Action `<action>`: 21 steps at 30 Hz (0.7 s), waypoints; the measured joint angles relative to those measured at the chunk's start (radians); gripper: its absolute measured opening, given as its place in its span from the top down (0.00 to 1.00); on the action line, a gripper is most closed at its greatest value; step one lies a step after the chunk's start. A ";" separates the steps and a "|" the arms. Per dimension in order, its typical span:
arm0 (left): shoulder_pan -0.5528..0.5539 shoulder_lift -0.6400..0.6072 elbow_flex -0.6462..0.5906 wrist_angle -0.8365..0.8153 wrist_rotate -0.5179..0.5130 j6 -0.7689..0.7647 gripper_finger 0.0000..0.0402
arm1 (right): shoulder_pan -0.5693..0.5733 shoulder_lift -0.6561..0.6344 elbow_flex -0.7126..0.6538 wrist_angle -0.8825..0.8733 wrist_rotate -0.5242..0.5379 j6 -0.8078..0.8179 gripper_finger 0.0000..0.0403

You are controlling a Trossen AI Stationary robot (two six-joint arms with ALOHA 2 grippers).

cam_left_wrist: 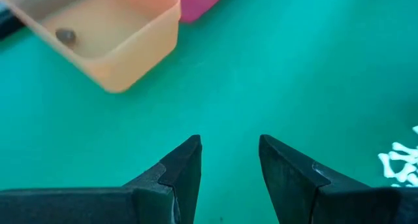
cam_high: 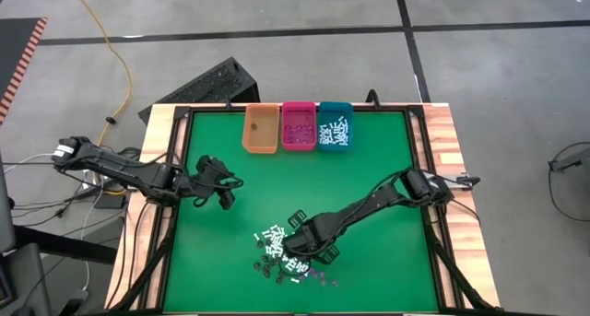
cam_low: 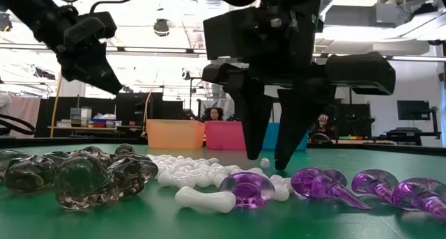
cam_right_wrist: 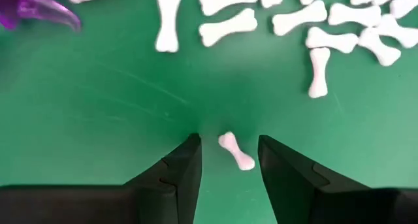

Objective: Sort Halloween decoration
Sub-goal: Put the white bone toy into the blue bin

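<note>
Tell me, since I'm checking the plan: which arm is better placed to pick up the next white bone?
Right. The right gripper hangs open astride a lone white bone by the pile; the left gripper hovers over bare mat.

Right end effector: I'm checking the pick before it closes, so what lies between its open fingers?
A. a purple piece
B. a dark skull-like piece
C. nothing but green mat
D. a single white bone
D: the right wrist view shows the right end effector open on either side of one small white bone that lies on the green mat apart from the main white pile.
</note>
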 joint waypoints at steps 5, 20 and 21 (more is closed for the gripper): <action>0.000 0.000 -0.030 0.003 0.001 -0.054 0.64 | -0.001 0.003 -0.018 0.030 -0.010 0.001 0.58; 0.000 0.000 -0.032 0.027 -0.005 -0.033 0.64 | -0.008 0.004 -0.031 0.046 -0.028 0.049 0.96; 0.000 0.000 -0.032 0.027 -0.005 -0.033 0.64 | -0.011 0.004 -0.031 0.047 -0.027 0.060 0.96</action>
